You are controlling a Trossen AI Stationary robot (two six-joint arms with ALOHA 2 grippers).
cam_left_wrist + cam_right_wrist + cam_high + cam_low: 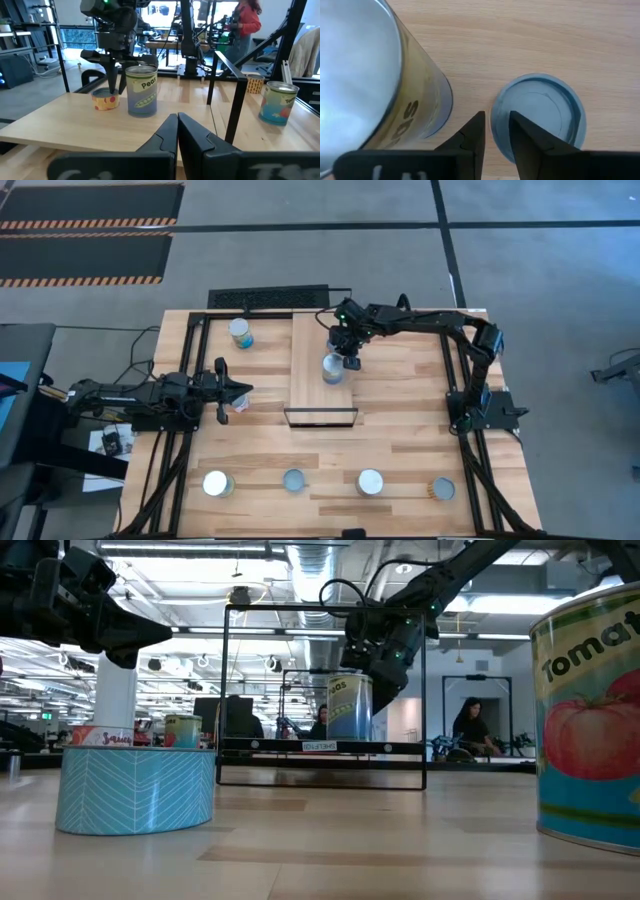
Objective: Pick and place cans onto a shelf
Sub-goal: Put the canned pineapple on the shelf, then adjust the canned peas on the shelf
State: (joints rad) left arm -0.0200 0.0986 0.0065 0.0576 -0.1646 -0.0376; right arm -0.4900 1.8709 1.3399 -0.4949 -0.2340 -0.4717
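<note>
your right gripper hangs over the shelf, fingers nearly closed and holding nothing, just beside the peas can standing there. your left gripper waits closed and empty at the table's left.

Grey concrete floor w/ dark seam lines all round the wood table; two black mats w/ orange stripe edges far behind the table; white pillar past the table; long ceiling lights; person in red top beyond the table.
</note>
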